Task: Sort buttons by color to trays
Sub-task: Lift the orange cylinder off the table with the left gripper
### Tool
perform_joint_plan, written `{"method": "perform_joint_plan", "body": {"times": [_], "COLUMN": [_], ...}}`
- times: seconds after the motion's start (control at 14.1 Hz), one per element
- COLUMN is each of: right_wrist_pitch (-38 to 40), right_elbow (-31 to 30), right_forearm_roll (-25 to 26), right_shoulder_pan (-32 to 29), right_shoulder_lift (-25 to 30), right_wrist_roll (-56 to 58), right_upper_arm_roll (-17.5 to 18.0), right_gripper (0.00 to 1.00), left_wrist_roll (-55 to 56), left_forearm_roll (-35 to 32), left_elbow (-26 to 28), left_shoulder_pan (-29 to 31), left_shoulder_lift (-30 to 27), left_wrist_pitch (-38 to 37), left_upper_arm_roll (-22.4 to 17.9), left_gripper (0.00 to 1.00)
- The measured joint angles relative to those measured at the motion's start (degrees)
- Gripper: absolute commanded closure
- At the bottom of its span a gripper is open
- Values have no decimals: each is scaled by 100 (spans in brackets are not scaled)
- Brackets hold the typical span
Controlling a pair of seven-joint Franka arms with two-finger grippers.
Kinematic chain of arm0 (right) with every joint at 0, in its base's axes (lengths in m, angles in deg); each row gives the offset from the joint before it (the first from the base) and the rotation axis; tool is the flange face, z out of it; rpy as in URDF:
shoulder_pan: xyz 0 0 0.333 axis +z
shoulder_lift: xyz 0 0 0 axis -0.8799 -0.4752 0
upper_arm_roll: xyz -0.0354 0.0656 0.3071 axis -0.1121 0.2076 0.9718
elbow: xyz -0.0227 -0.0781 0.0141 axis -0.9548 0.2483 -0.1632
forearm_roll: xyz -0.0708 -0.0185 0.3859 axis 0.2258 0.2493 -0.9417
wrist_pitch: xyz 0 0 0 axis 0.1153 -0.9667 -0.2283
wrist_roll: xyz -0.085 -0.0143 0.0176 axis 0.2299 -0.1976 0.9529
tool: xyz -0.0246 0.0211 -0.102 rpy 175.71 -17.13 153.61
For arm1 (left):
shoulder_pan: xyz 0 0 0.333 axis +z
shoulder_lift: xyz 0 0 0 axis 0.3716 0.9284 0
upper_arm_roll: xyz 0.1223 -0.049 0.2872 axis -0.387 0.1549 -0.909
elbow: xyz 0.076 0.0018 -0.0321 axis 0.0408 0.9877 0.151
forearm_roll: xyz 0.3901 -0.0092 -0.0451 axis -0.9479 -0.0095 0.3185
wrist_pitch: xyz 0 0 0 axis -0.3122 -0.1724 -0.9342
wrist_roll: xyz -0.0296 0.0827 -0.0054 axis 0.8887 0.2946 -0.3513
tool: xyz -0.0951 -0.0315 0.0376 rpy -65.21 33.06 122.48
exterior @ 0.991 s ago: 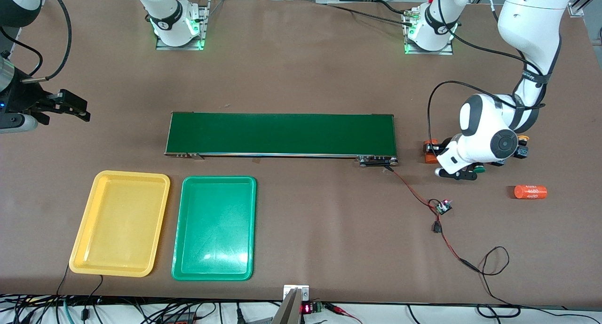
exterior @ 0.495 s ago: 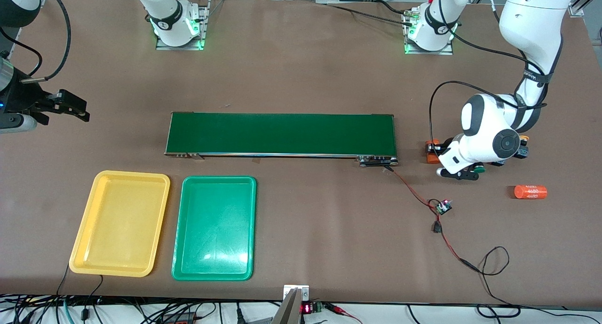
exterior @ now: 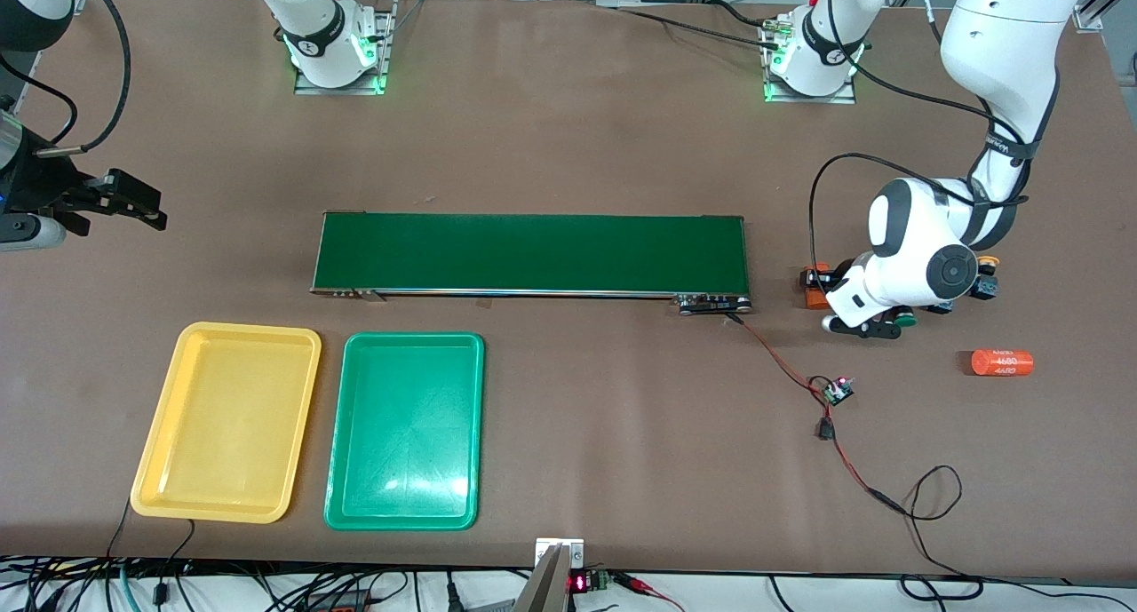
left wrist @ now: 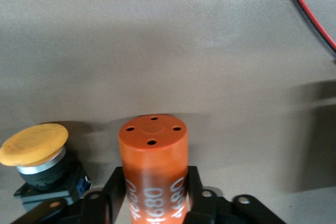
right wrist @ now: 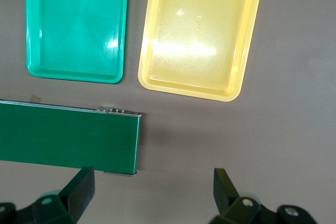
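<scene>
- The buttons are sitting at the left arm's end of the counter (exterior: 568, 132); a yellow button (left wrist: 35, 150) is lying just beside the orange cylinder (left wrist: 153, 166).
- Each one is looking light and rigid; I judge the blocky black body a surer hold than the slick cap.
- The left end effector (left wrist: 152, 203) is reaching low, pinching the orange cylinder.
- The right end effector (right wrist: 152, 192) is waiting spread, hovering over the conveyor belt (right wrist: 68, 137) end, with the yellow tray (right wrist: 231, 90) and green tray (right wrist: 31, 66) empty.

High front camera facing the bases; wrist cameras close, downward; yellow tray (exterior: 226, 421) (right wrist: 199, 35) shared.
</scene>
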Motion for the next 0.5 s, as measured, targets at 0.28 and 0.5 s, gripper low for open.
{"method": "perform_joint_plan", "body": {"times": [0.28, 0.5], "right_wrist_pitch": [0, 0], "right_elbow": [15, 16], "right_forearm_roll": [-7, -8], "right_shoulder_pan": [0, 0], "right_shoulder_lift": [0, 0], "right_wrist_roll": [0, 0], "right_upper_arm_roll": [0, 0], "right_gripper": [0, 0], "left_wrist_roll": [16, 19], "left_forearm_roll": [0, 0], "left_elbow": [-5, -178], "left_shoulder_pan": [1, 2], "left_shoulder_lift": [-2, -140], "left_wrist_pitch": [-1, -235], "left_upper_arm_roll": [0, 1], "left_gripper": [100, 100]}}
